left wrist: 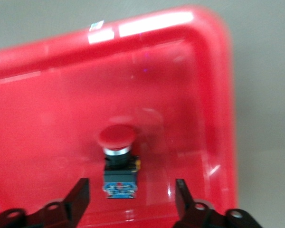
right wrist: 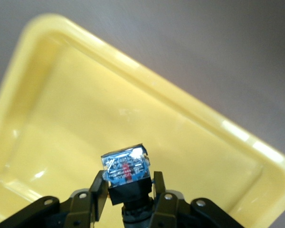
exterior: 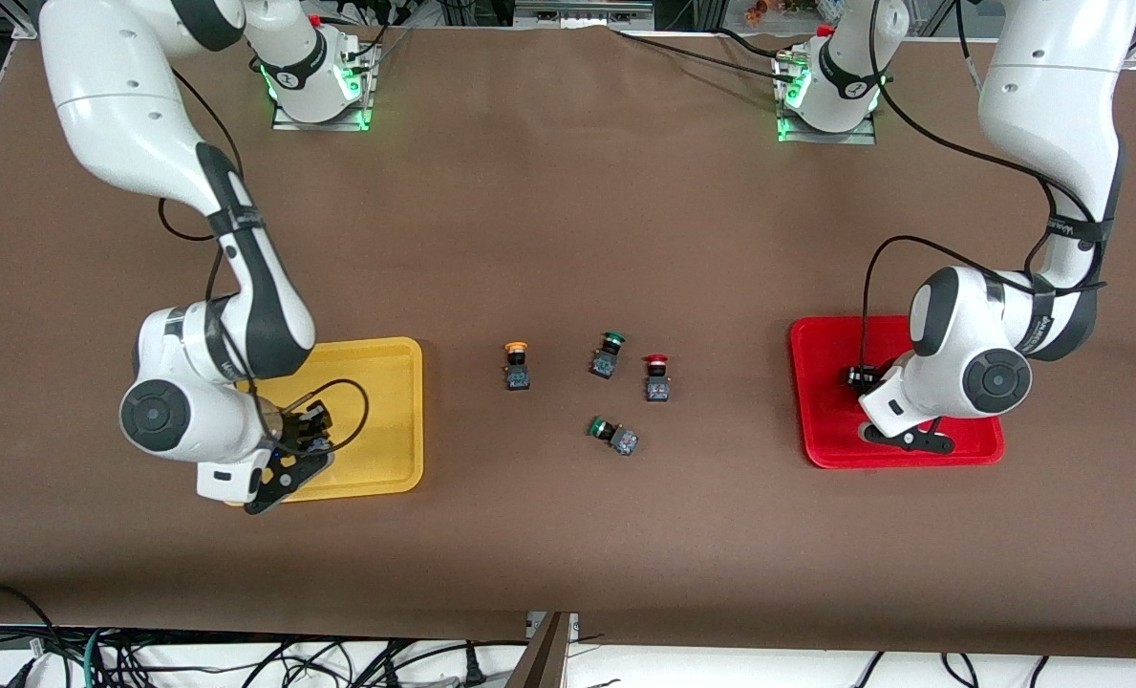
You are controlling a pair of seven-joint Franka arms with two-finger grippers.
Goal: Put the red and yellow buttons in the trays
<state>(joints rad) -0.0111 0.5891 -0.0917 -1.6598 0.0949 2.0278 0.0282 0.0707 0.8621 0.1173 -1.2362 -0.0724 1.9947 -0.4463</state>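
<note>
Holding a button (right wrist: 126, 173) clamped between its fingers, body end up, the right claw (right wrist: 128, 192) hung over the yellow tray (exterior: 391, 420), release directly below. The cap was hidden. The left claw (left wrist: 132, 197) stood apart astride a red button (left wrist: 118, 161) lying in the red tray (exterior: 821, 382). One yellow button (exterior: 517, 366) and one red (exterior: 657, 376) remained on the surface (exterior: 568, 239).

The right arm reaches down from its base with the elbow bent, its wrist turned downward so the right gripper (right wrist: 128, 197) hangs over the yellow tray (exterior: 391, 420), fingers (right wrist: 99, 190) clamped on the dark body of a button (right wrist: 126, 173). The left arm folds down from its base in the same way, holding the left gripper (left wrist: 132, 197) low over the red tray (exterior: 821, 382). Its fingers (left wrist: 78, 194) are spread apart on either side of a red-capped button (left wrist: 118, 161) lying in that tray, touching nothing.
</note>
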